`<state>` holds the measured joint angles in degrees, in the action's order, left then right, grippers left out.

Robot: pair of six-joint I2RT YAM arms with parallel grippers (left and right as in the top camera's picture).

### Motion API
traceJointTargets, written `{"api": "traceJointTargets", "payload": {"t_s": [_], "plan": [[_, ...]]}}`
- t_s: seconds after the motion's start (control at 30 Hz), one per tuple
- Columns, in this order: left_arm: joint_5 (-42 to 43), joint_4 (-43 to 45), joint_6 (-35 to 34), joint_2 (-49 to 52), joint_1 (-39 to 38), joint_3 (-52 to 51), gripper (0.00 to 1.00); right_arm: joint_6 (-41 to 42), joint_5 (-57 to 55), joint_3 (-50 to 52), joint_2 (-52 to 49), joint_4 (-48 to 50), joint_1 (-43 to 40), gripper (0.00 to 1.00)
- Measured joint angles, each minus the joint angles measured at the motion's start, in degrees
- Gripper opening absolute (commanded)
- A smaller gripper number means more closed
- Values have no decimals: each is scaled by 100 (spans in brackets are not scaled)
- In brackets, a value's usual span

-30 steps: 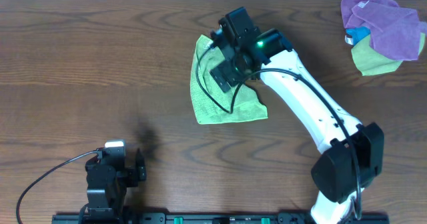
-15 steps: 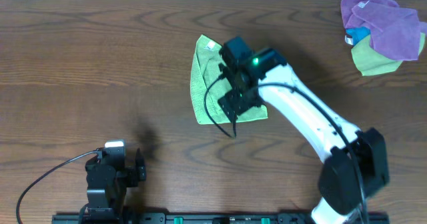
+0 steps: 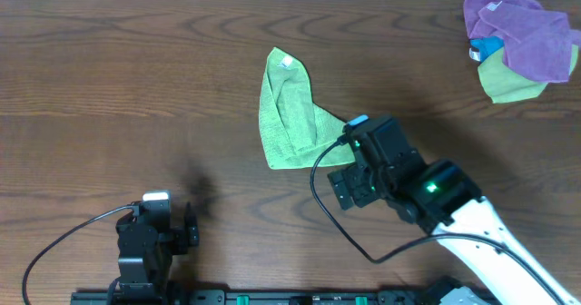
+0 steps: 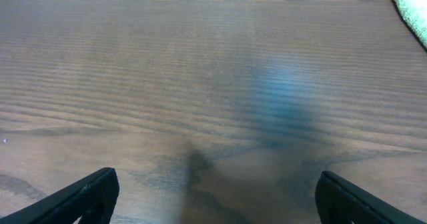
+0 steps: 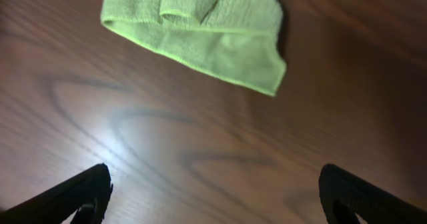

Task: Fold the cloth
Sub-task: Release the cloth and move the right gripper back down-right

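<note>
The overhead camera is looking straight down on the wooden table from well above, taking in both arms. The left wrist camera is sitting low behind the left claw, facing forward over bare wood. The right wrist camera is tilting down past the right claw, well above the tabletop. All three are sharing the lime-green cloth, ahead of the right claw and just in the top-right corner of the left wrist view.
</note>
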<state>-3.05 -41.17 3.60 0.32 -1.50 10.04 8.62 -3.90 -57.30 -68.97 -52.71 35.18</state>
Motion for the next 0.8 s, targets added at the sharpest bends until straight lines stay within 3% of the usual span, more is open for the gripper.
{"api": "traceJointTargets", "payload": {"t_s": [0.33, 0.4, 0.47, 0.5, 0.53, 0.57, 0.8], "plan": [[0, 0, 0, 0, 0, 0, 96, 26, 114, 258, -988, 1121, 0, 97], [0, 0, 0, 0, 0, 0, 95, -35, 175, 258, -1132, 1327, 0, 87], [0, 2, 0, 0, 0, 0, 95, -74, 236, 262, -1196, 1453, 0, 66], [0, 2, 0, 0, 0, 0, 95, -90, 256, 264, -1200, 1539, 0, 68], [0, 2, 0, 0, 0, 0, 95, -57, 275, 264, -1198, 1657, 0, 93], [0, 20, 0, 0, 0, 0, 95, -24, 293, 262, -1198, 1749, 0, 99], [-11, 55, 11, 0, 0, -4, 95, -48, 376, 262, -1320, 2131, 0, 99]]}}
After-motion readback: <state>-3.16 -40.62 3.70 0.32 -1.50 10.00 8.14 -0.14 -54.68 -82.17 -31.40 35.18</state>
